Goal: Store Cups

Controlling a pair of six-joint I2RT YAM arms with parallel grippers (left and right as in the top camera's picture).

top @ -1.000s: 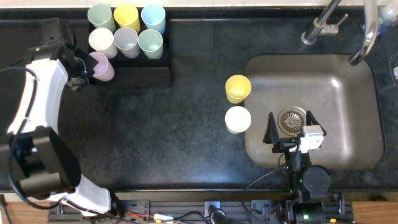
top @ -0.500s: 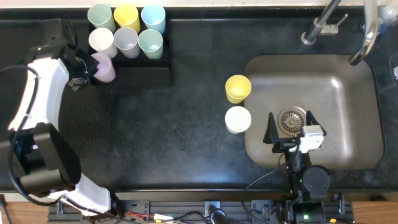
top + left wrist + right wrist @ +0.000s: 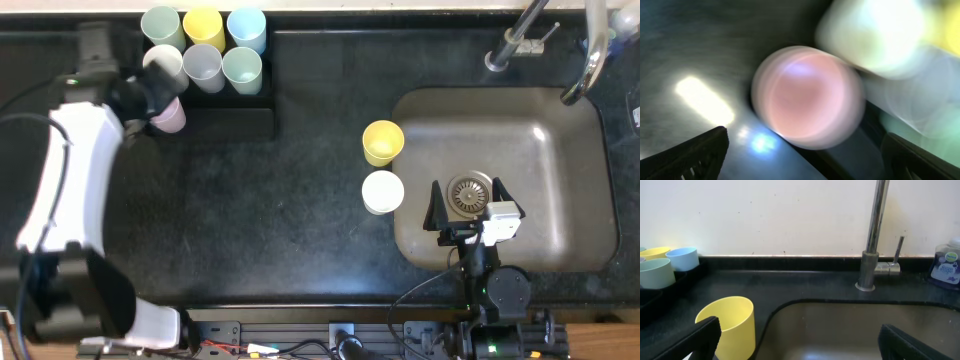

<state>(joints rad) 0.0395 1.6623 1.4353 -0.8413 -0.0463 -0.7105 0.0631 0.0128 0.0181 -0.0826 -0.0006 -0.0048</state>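
With the left gripper [image 3: 805, 147] wide and empty above the pink cup [image 3: 807, 97], which sits at the rack's [image 3: 235, 122] near-left corner, I'd rise straight up clear of neighbouring rims before swinging right toward the yellow cup [image 3: 382, 141] beside the sink [image 3: 560, 200].

rack [image 3: 245, 122] back-left — two cups [image 3: 382, 192] beside sink [image 3: 560, 200]

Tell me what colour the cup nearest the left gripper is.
Pink. The cup shows best in the left wrist view, though it is blurred there.
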